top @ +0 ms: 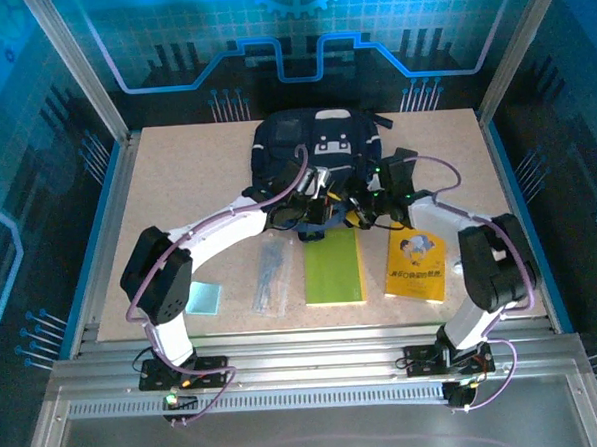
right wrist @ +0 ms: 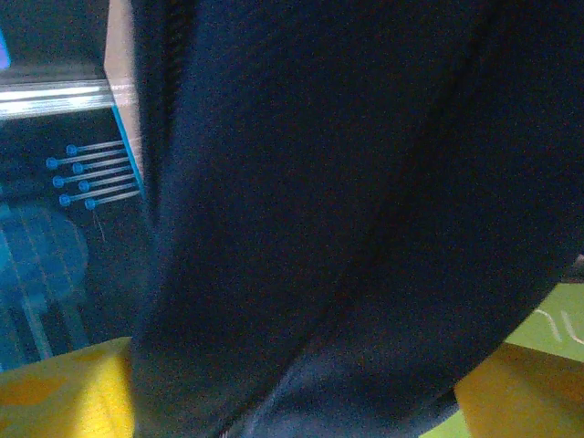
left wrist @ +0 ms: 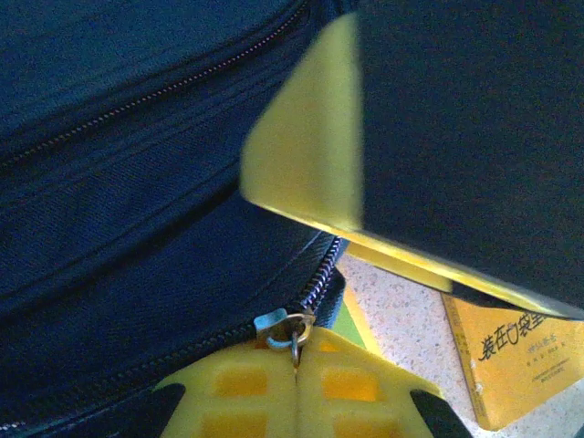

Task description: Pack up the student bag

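Left wrist view: your left gripper (left wrist: 294,358) is pressed together on the zipper pull (left wrist: 292,327) of the student bag (top: 319,142), which lies at the far middle of the table (top: 177,190). Your right gripper (right wrist: 292,388) stands spread around its cloth. The bag looks soft and floppy, so take hold at seams, not loose panels.

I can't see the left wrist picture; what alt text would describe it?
The left gripper is shut on the zipper pull of the student bag. An orange book lies on the table at right.

light: cool blue, even | top: sharp | wrists: student bag (right wrist: 319,228) dark, blurred close-up
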